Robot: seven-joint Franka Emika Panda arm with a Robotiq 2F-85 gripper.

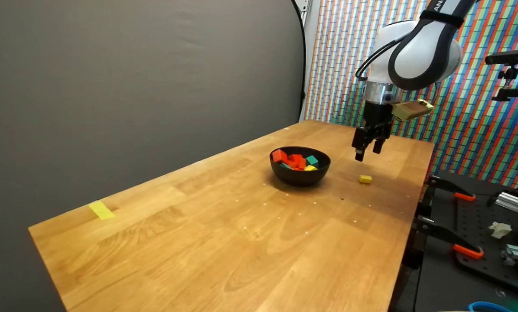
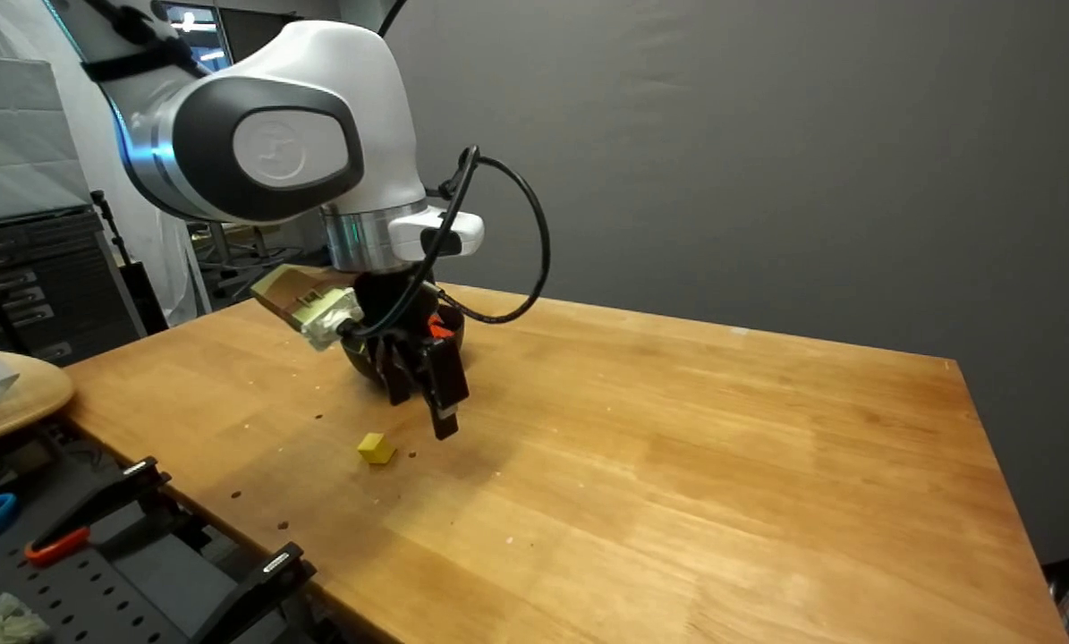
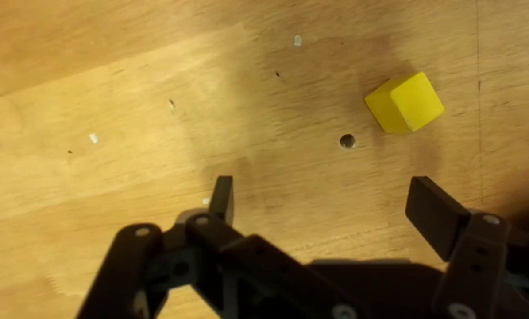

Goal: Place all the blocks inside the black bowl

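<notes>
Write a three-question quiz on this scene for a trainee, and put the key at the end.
1. True or false: the gripper stands open with nothing in its grasp.

2. Multiple choice: what colour is the block lying directly on the table?
(a) red
(b) green
(c) yellow

3. Fill in the blank: in an exterior view, the red blocks sit inside the ____.

Key:
1. True; the wrist view shows nothing held.
2. (c), yellow.
3. black bowl

A black bowl [image 1: 299, 177] on the wooden counter [image 1: 224, 242] holds red, green and yellow blocks [image 1: 295, 162]. Another yellow block [image 1: 365, 179] sits nearby. The claw [image 1: 368, 153] hangs above, spread apart.
</notes>
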